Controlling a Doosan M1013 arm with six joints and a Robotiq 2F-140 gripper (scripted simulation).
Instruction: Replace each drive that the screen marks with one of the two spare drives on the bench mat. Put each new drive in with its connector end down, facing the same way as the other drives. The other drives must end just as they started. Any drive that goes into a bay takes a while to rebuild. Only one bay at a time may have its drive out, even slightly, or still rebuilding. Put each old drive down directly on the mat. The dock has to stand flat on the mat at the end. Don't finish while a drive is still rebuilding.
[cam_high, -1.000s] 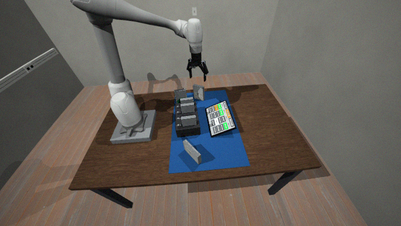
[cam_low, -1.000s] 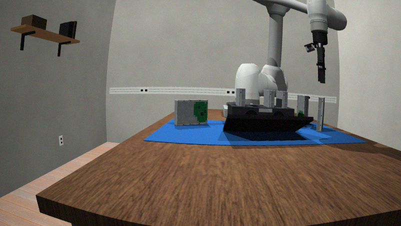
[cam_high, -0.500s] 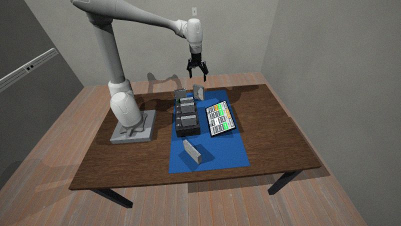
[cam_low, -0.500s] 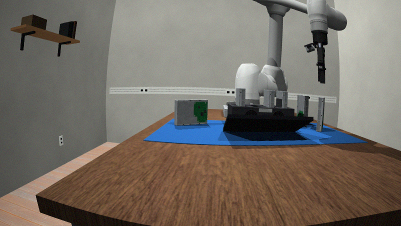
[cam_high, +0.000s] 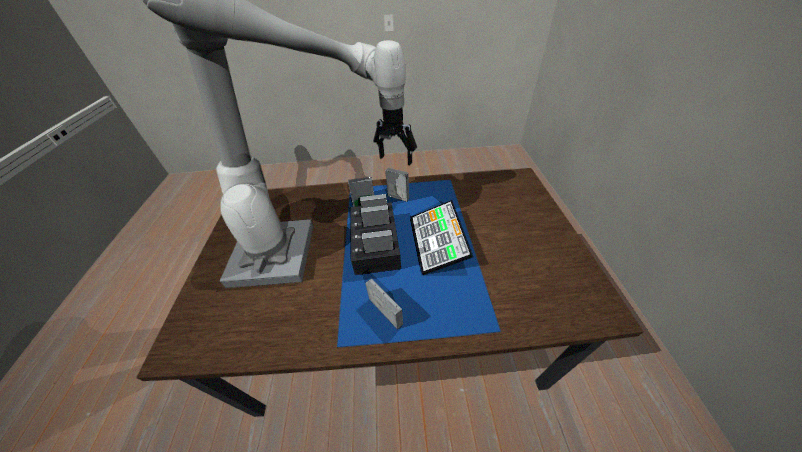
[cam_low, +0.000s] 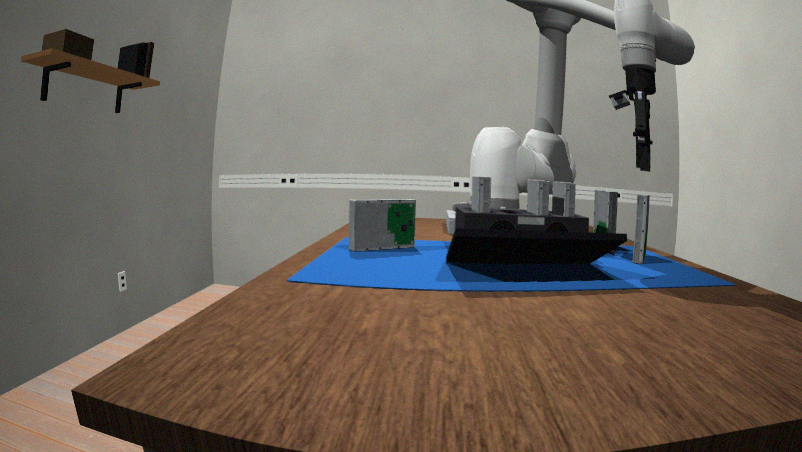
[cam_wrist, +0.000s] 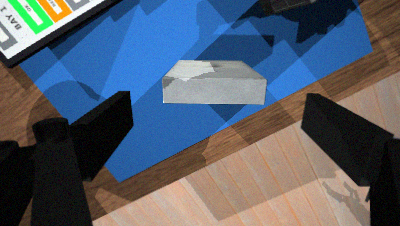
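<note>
My gripper (cam_high: 395, 160) (cam_low: 643, 168) (cam_wrist: 217, 109) is open and empty, high above the mat's far end. Below it a grey drive (cam_high: 396, 184) (cam_low: 640, 230) (cam_wrist: 215, 91) with a pale label stands upright on the mat. Another drive (cam_high: 359, 188) (cam_low: 605, 210) with a green board stands just beyond the dock's far end. The black dock (cam_high: 375, 261) (cam_low: 470, 218) holds three upright drives, with a gap before the nearest one (cam_high: 377, 241) (cam_low: 480, 194). One more drive (cam_high: 381, 303) (cam_low: 368, 225) stands on edge on the mat's near part. The screen (cam_high: 431, 243) (cam_wrist: 19, 31) shows green and orange marks, too small to read surely.
The blue mat (cam_high: 449, 308) (cam_low: 421, 269) (cam_wrist: 150, 145) lies on the wooden table (cam_high: 539, 269) (cam_low: 426, 348). The tilted screen stands beside the dock, its black back (cam_low: 527, 247) facing the exterior camera. The arm's base plate (cam_high: 292, 263) is on the dock's other side.
</note>
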